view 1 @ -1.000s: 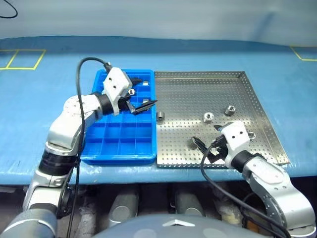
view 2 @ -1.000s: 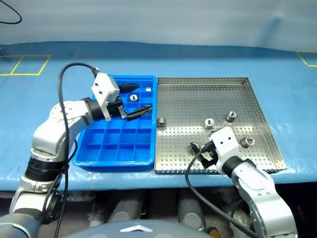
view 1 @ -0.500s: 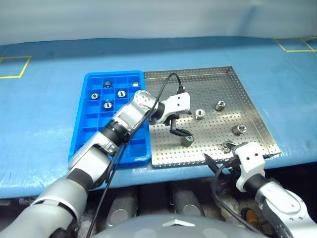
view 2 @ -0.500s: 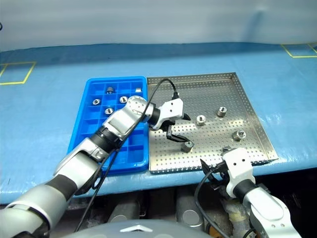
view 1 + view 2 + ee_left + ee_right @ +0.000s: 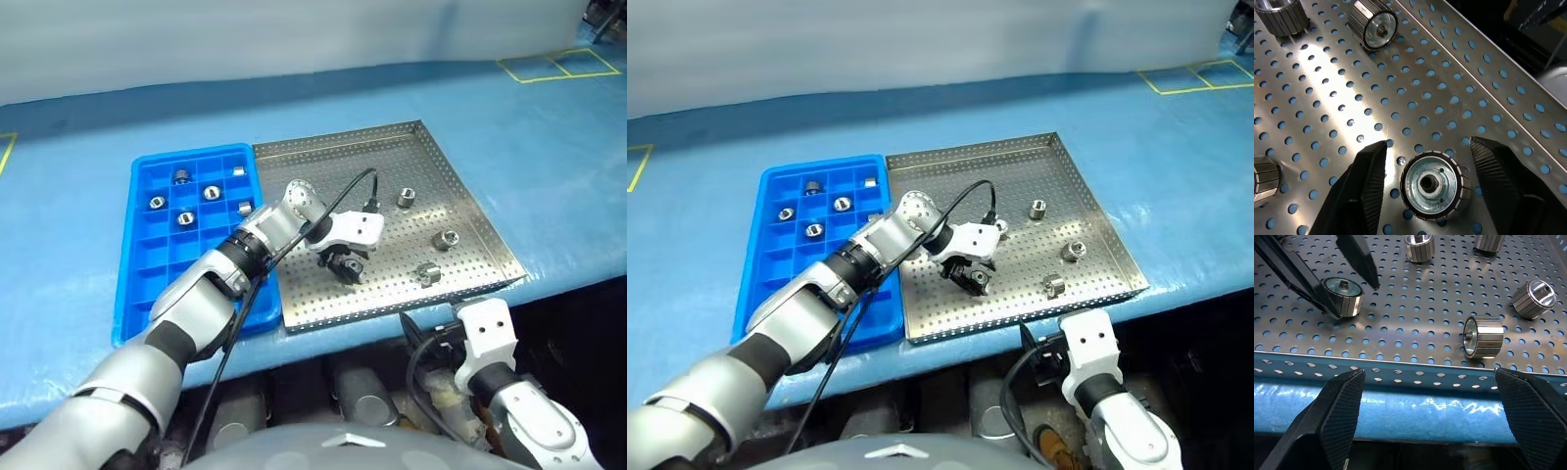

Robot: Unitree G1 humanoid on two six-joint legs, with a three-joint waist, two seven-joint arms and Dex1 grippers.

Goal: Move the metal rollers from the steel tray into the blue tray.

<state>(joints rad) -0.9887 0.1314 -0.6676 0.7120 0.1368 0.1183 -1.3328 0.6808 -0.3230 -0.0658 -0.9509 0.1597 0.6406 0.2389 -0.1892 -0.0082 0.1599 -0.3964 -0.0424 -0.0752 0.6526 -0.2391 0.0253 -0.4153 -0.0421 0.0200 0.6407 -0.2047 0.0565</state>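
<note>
The steel tray (image 5: 323, 162) lies right of the blue tray (image 5: 147, 284). My left gripper (image 5: 1428, 145) is down on the steel tray, open, its fingers (image 5: 1369, 181) on either side of one upright metal roller (image 5: 1435, 185) with a small gap on each side. Three more metal rollers (image 5: 406, 198) (image 5: 446, 239) (image 5: 426, 274) lie toward the steel tray's right side. Several rollers (image 5: 185, 217) sit in the blue tray's far compartments. My right gripper (image 5: 1428, 374) is open and holds nothing, in front of the steel tray's near rim (image 5: 1400, 363) and below it.
Both trays rest on a blue-covered table (image 5: 549, 176) whose front edge runs just before them. Yellow tape squares (image 5: 558, 64) mark the far right corner. A black cable (image 5: 343, 191) arcs over my left wrist above the steel tray.
The view has swung right. My left arm crossed from the blue tray onto the steel tray and sank over a roller, its fingers narrowing. My right arm drew back below the table edge.
</note>
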